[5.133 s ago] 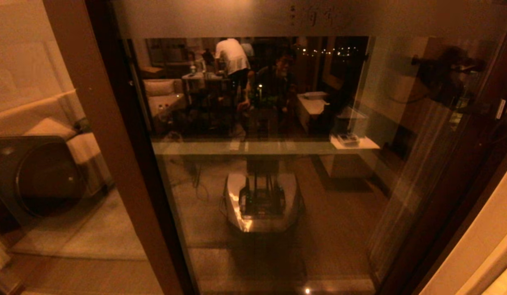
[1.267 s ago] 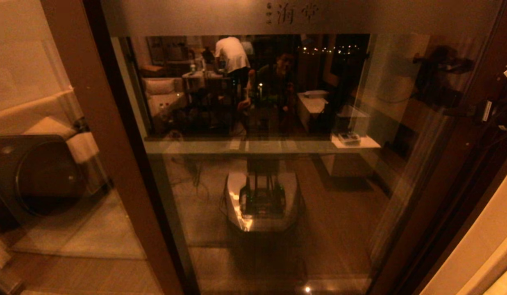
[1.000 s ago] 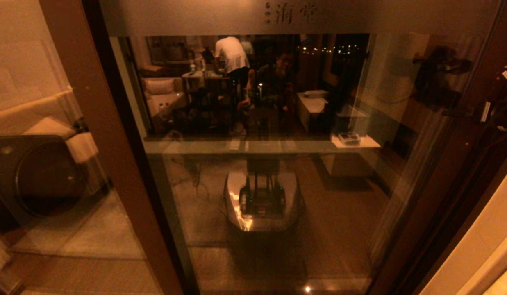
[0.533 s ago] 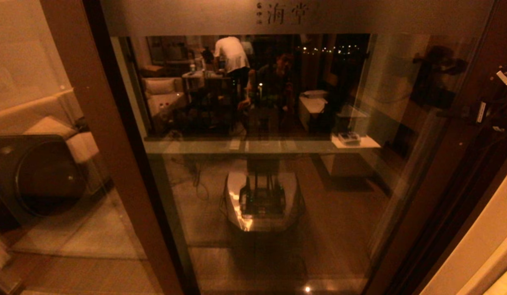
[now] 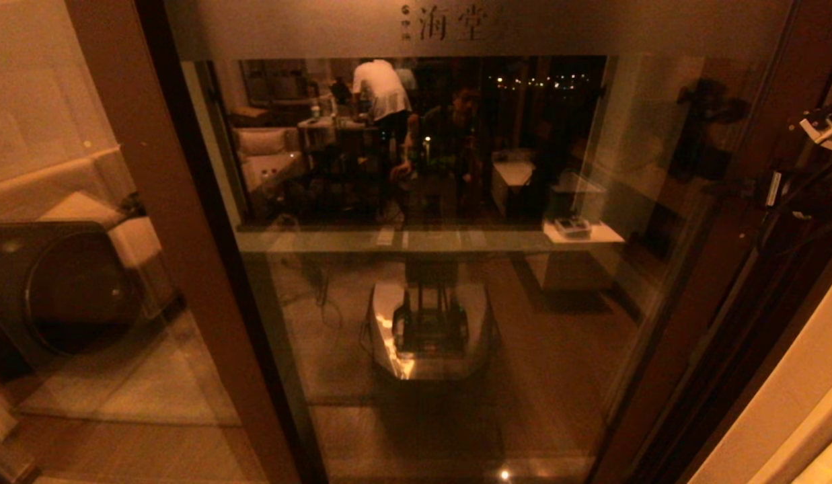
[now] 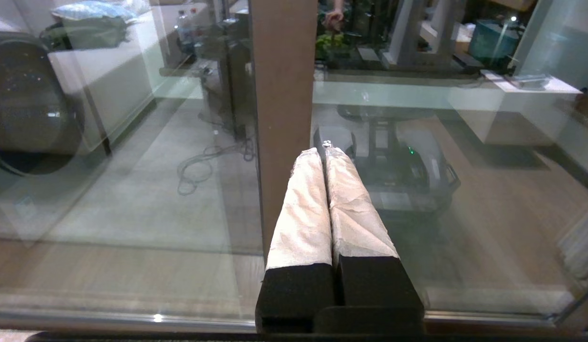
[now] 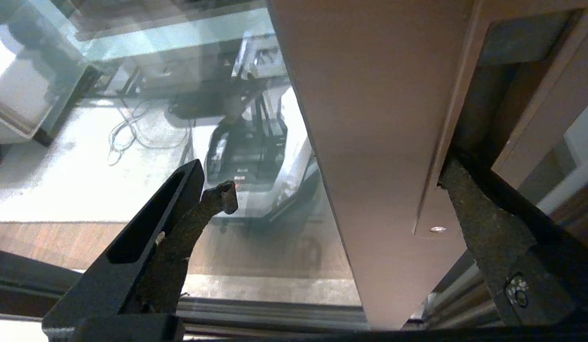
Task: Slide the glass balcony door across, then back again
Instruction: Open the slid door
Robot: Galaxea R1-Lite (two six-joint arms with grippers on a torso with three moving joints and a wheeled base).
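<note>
The glass balcony door (image 5: 456, 302) fills the head view, its frosted band with Chinese characters (image 5: 449, 23) along the top. Its brown right upright (image 5: 728, 262) stands near the right edge, where my right arm (image 5: 809, 181) reaches in. In the right wrist view my right gripper (image 7: 336, 180) is open and straddles that upright (image 7: 370, 118). One finger (image 7: 469, 209) has its tip in the recessed handle on the upright's face, above the handle plate's screw (image 7: 436, 229). The other finger (image 7: 213, 199) is in front of the glass. My left gripper (image 6: 322, 153) is shut and empty, lower down, facing another brown upright (image 6: 279, 95).
A fixed glass pane with a plain brown upright (image 5: 153, 215) stands on the left, a round-doored washing machine (image 5: 59, 289) behind it. The door jamb and pale wall (image 5: 785, 403) close the right side. The floor track (image 7: 274, 313) runs along the bottom. My own base is reflected in the glass (image 5: 429, 329).
The door has slid to the left: the characters on the frosted band and the right upright have shifted left. My right arm has moved left with the upright.
</note>
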